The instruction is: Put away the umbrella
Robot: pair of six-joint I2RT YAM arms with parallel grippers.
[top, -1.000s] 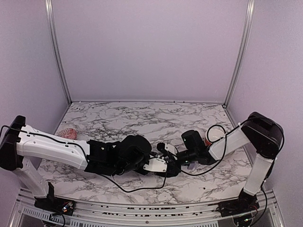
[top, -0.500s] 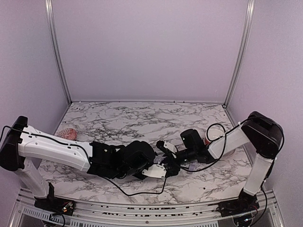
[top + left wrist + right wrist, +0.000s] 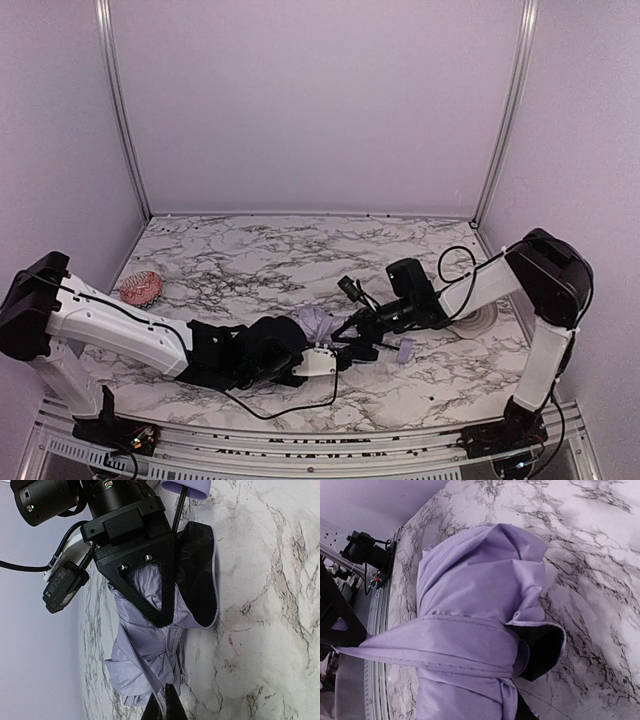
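Note:
The umbrella [image 3: 316,322] lies folded into a lavender bundle on the marble table, between the two grippers. Its black inner side [image 3: 200,575] shows at one fold. Its thin black shaft [image 3: 178,512] runs to the small lavender handle [image 3: 404,349]. My right gripper [image 3: 347,328] is shut on the bundle, and its black fingers [image 3: 167,580] close in a V over the fabric. My left gripper [image 3: 167,705] is shut on the fabric strap [image 3: 420,642], which runs taut around the bundle [image 3: 480,580].
A pink-red ribbed round object [image 3: 140,288] sits at the table's left edge. A pale round dish [image 3: 478,318] lies by the right arm's forearm. Cables loop near both wrists. Metal frame posts stand at the back corners.
My left arm has drawn back toward the near left. My right gripper has turned. The lavender bundle and handle now show between them, and the dish lies uncovered.

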